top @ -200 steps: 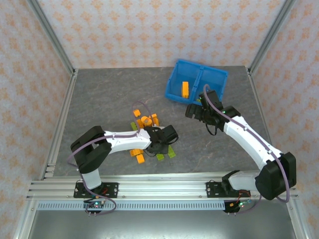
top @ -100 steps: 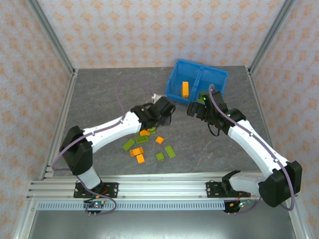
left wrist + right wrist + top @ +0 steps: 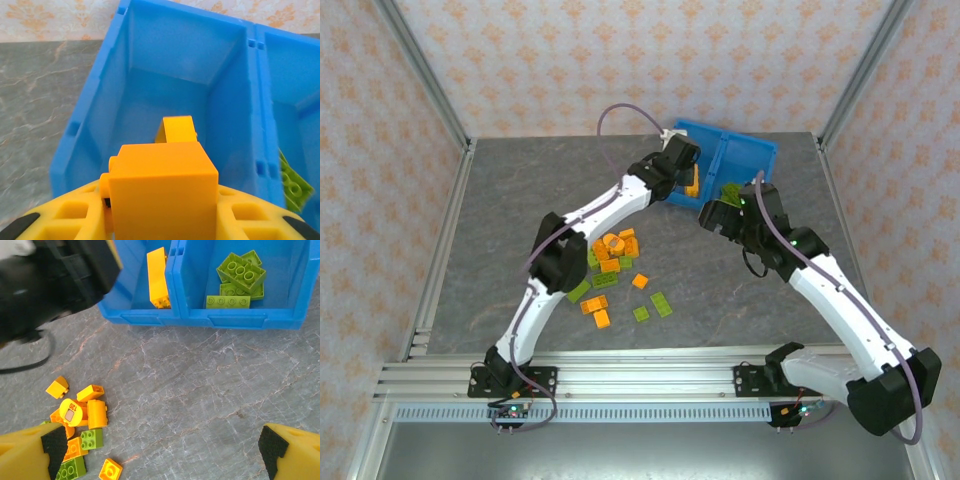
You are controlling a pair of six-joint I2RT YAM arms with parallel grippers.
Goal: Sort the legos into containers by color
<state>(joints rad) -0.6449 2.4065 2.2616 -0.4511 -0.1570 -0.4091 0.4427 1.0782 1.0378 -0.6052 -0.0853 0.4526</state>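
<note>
- Clamping an orange brick [image 3: 162, 192], the left gripper [image 3: 682, 165] presses its two yellow fingers [image 3: 65, 220] against the brick's flanks. The brick hangs just above the near end of the left compartment [image 3: 165, 85] of the blue bin [image 3: 752, 150].
- Held brick: a smooth, broad face is turned toward the wrist camera. From this close it looks almost cubic, so its long axis cannot be told with certainty.
- Directly beyond it, a second orange brick [image 3: 158, 277] lies inside the left compartment. Its long axis runs from the bin's near wall toward the far wall, just beside the central wall [image 3: 176, 275].
- Right compartment [image 3: 295, 285]: several lime green bricks [image 3: 240, 275] lie heaped, the top one upside down, most with their long axes across the compartment.
- Right gripper [image 3: 161, 445]: the fingers are spread wide with nothing between them. It hovers over bare grey table [image 3: 200, 390], near the bin's front wall.
- Loose pile [image 3: 613, 250]: orange and green bricks lie mixed, with a round orange piece [image 3: 70, 411] among them. The pile sits on the table between the two arms, well apart from the bin.
- Obstruction: the left arm's black wrist [image 3: 50, 280] hangs over the bin's left front corner in the right wrist view.
</note>
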